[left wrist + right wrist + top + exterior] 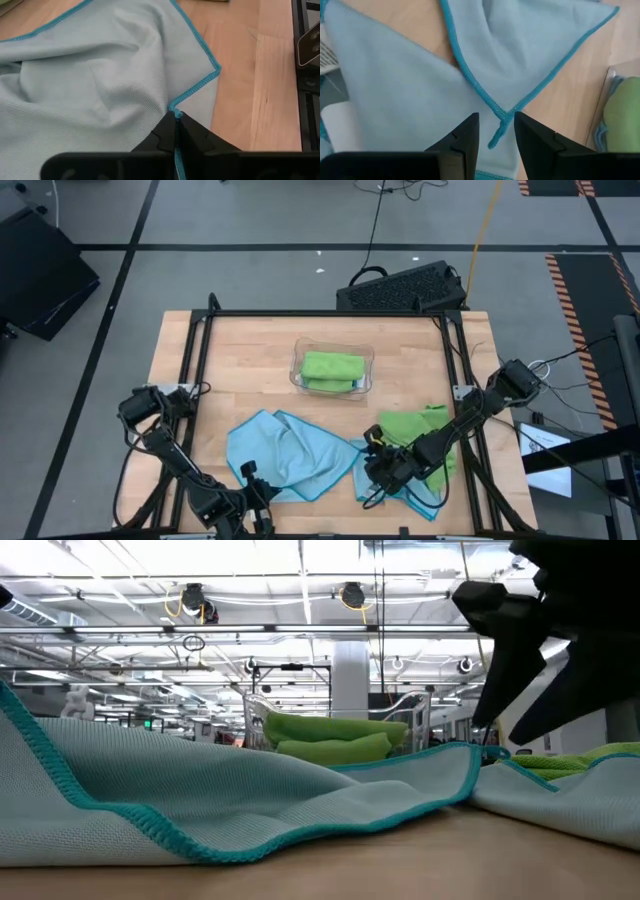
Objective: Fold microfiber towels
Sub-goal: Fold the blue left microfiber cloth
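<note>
A light blue microfiber towel (285,452) with a teal hem lies rumpled on the wooden table (250,350), in the near middle. My left gripper (252,478) is shut on its near left corner. My right gripper (496,117) is open at the towel's right corner (502,116), one finger on either side of the hem. A second light blue towel (405,492) and a lime green one (415,428) lie under and beside my right arm. Another lime green towel (333,368) lies folded in the clear tray (368,358). My left gripper pinches the towel's teal hem (174,109) at a corner between its two shut fingers. The fingers slant down from the table's near left side. The held edge stands raised (25,725), while the rest of the towel lies slack and wrinkled on the table.
A black case (405,288) sits beyond the table's far edge, right of the middle. A black frame (320,313) runs around the work area. Bare wood shows between the tray and the blue towel and along the left side.
</note>
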Controlling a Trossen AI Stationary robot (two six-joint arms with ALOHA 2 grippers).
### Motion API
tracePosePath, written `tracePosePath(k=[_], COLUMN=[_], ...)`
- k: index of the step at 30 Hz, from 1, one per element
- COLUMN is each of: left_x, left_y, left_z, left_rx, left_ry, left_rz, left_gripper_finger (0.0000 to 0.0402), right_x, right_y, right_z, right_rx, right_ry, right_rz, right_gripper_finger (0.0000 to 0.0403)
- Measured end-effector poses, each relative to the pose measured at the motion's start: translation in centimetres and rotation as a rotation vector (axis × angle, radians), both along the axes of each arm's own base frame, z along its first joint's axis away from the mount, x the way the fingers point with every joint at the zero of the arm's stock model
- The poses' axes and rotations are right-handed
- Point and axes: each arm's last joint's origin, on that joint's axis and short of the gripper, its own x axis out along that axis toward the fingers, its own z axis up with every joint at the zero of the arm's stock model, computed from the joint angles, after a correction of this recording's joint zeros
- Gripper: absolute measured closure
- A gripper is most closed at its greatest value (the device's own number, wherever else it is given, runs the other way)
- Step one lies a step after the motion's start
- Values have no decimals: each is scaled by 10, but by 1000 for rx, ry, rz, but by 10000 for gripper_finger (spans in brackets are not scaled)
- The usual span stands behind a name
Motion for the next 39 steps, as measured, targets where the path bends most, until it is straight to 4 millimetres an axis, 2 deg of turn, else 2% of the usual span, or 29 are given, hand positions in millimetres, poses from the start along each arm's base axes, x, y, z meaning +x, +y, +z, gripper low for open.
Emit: tracePosePath(k=[5,11,15,19,24,31,35,39], left_x=[0,0,1,1,1,1,1,1], left_y=[0,0,-1,-1,-1,-2,-2,-6], left_z=[0,0,0,0,1,1,1,7], left_rx=[0,-4,-4,0,-1,-1,0,27], left_ry=[0,-4,-4,-4,-6,-7,-7,-9], left_rz=[0,-1,-5,-13,-16,-18,-19,-70], left_gripper_finger=[397,385,391,396,385,396,386,394], right_x=[0,6,8,8,7,7,7,4], right_y=[1,6,5,5,3,3,3,9], right_z=[-6,-17,-21,-24,-27,-27,-26,-15], right_rx=[-95,-220,-335,-356,-372,-402,-388,-351], right_ry=[38,34,26,32,22,19,8,-48], right_rz=[108,254,267,272,283,285,270,266], right_gripper_finger=[287,273,269,272,302,393,395,400])
